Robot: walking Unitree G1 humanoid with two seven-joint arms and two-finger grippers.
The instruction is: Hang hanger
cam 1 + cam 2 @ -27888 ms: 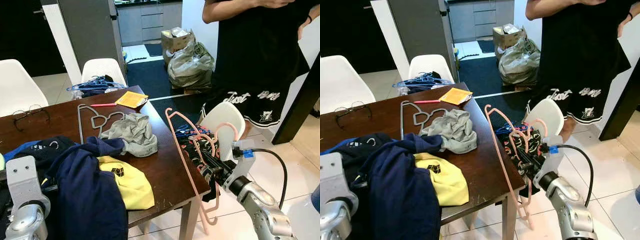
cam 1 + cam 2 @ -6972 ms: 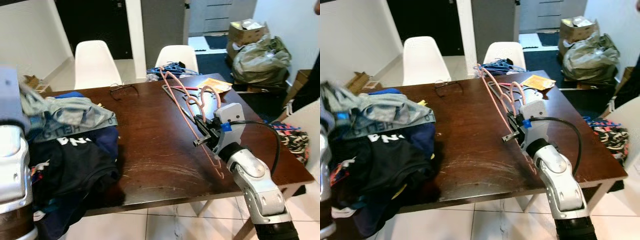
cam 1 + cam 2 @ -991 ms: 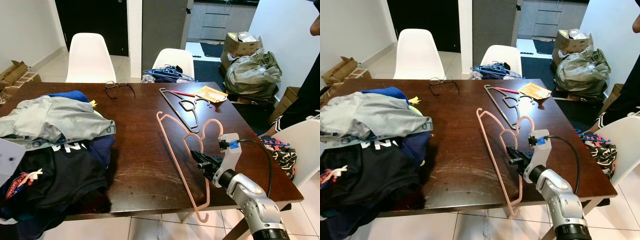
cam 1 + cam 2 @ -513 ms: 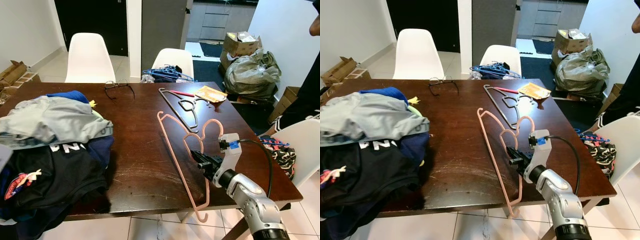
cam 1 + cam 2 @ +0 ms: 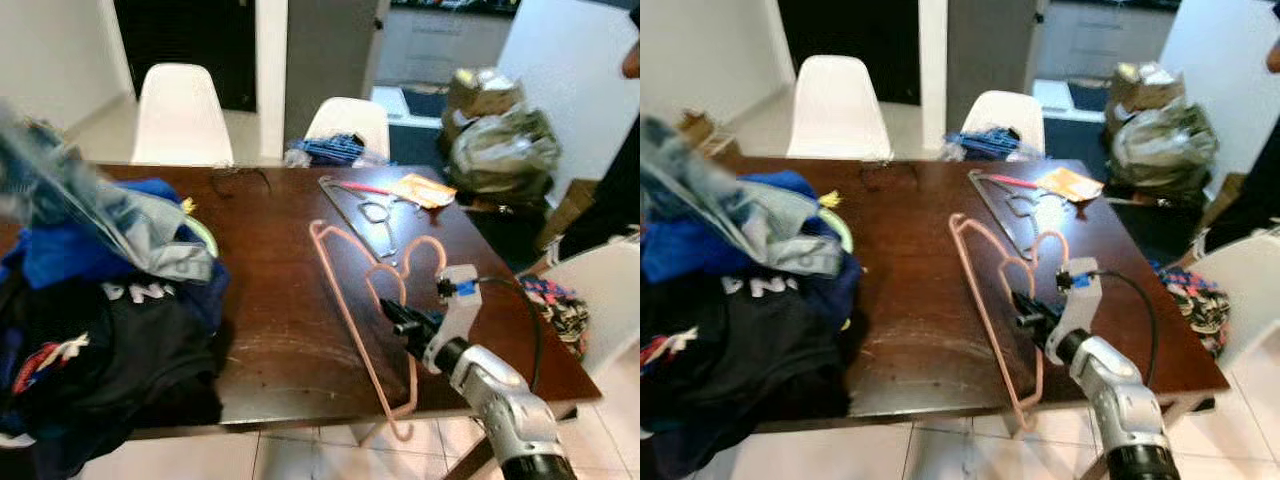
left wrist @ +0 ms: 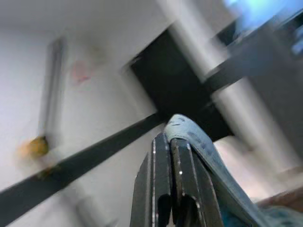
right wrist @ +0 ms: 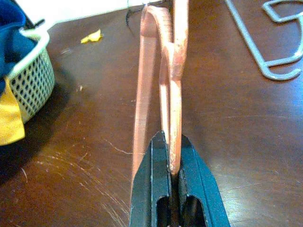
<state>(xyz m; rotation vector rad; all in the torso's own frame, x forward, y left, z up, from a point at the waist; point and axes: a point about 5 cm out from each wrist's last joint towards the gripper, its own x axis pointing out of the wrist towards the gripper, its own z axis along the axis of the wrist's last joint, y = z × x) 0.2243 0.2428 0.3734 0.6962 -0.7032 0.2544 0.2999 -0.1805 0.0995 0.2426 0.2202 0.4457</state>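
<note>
A dark wooden worktop [image 5: 290,270] is stretching out before me, with a heap of clothes [image 5: 100,330] lying along its left side and a grey hanger [image 5: 372,212] resting flat near its far right end, beside a yellow packet [image 5: 420,188]. My left gripper [image 6: 171,156] is pinching a fold of grey-blue cloth [image 6: 199,146] between its jaws and is holding it up. My right gripper [image 5: 400,322] is pressing its jaws together on the pink hanger [image 5: 362,300], holding it tilted just above the worktop's right part, its lower end hanging past the near edge.
</note>
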